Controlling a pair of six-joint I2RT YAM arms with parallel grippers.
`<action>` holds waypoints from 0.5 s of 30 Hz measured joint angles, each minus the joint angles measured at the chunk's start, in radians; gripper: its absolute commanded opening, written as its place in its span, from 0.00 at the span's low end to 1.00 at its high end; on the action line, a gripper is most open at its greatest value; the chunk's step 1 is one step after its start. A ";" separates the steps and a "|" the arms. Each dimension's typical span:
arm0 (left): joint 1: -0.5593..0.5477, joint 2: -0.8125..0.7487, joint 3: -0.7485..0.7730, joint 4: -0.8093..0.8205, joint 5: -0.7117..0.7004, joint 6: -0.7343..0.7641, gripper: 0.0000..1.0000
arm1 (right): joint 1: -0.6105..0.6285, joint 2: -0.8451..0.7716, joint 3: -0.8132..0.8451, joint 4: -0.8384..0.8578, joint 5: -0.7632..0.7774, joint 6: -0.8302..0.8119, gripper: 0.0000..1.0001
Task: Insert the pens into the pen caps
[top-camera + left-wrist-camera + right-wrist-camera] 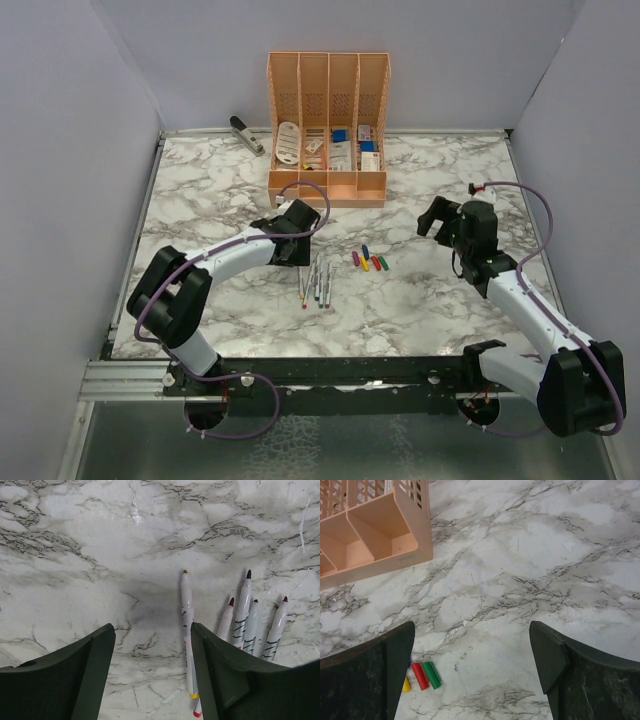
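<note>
Top view: five pens (pixel 317 284) lie side by side at centre frame on the marble worktop (pixel 420 300). The pen caps (pixel 368 262) are in a row just to their right. The left fingers (pixel 288 250) hang at the pens' upper left.

Left wrist: the left fingers (pixel 90 670) are spread wide and empty, with one pen (pixel 187 625) just inside the right-hand one.

Right wrist: the right fingers (pixel 375 675) are wide and empty. Red, green and yellow caps lie at lower left, and an orange organiser (pixel 380 535) is at upper left.

We see a marble table (pixel 200 190) bearing five pens (pixel 318 283) side by side near its middle, with coloured caps (pixel 368 262) just beside them. An orange organiser (pixel 345 190) and a grey stapler (pixel 246 134) sit farther back.
</note>
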 measured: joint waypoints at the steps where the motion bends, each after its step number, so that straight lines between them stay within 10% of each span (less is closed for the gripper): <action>1: -0.002 0.000 0.000 -0.006 0.000 -0.008 0.63 | 0.000 0.000 0.000 -0.004 -0.002 0.000 0.96; 15: -0.047 0.035 0.067 -0.068 0.024 -0.044 0.63 | 0.000 0.002 0.000 -0.010 -0.035 0.017 0.96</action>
